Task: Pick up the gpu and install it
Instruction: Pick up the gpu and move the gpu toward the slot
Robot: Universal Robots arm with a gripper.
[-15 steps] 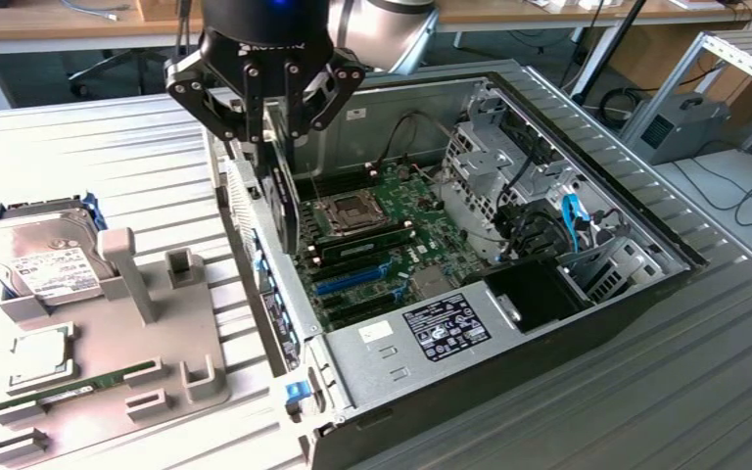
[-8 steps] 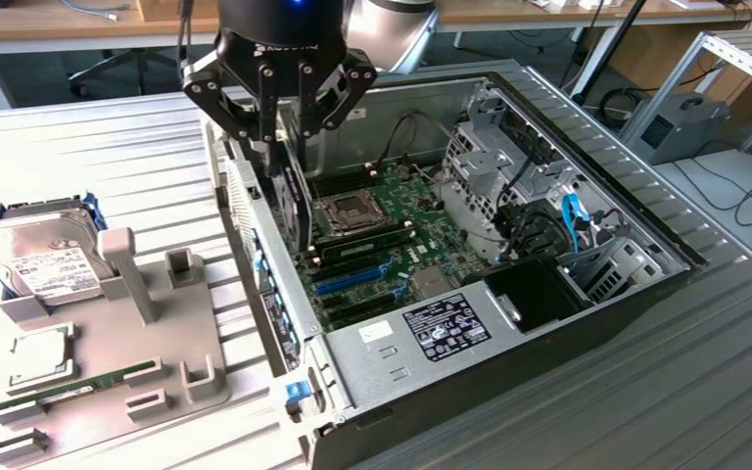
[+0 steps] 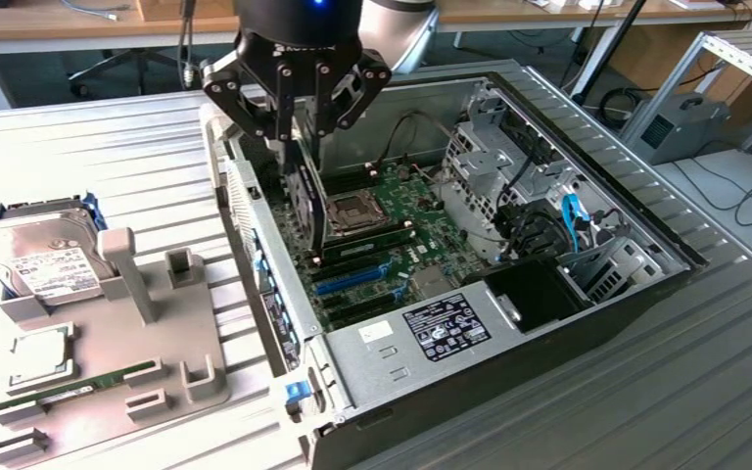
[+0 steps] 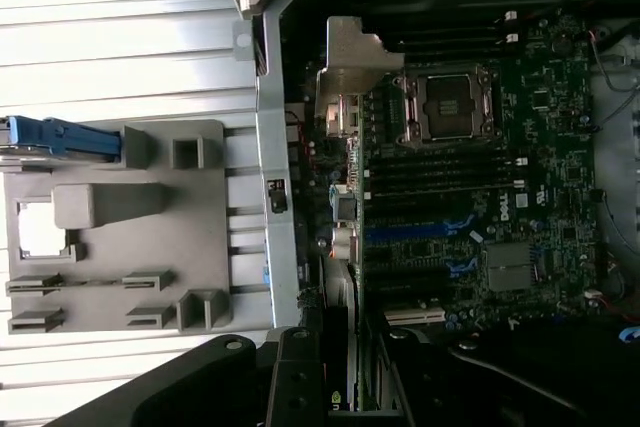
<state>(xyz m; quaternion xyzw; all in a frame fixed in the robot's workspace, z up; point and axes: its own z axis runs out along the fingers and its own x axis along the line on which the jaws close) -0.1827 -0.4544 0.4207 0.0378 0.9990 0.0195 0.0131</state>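
The gpu (image 3: pixel 305 191) hangs upright and edge-on, grasped by the pincer (image 3: pixel 301 132). It is inside the open computer case (image 3: pixel 650 284), just above the motherboard (image 3: pixel 409 230) and near the case wall on the exterior view's left. The pick-up looks done and installing is in hand. Seating likely calls for the card's lower edge squared over a blue slot (image 3: pixel 350 279), then a straight, gentle press.

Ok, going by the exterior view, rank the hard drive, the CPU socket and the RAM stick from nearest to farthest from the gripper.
From the gripper, holding the gpu:
1. CPU socket, on the motherboard right below.
2. Hard drive, out on the exterior view's left.
3. RAM stick, on the grey holder, toward that view's lower left.
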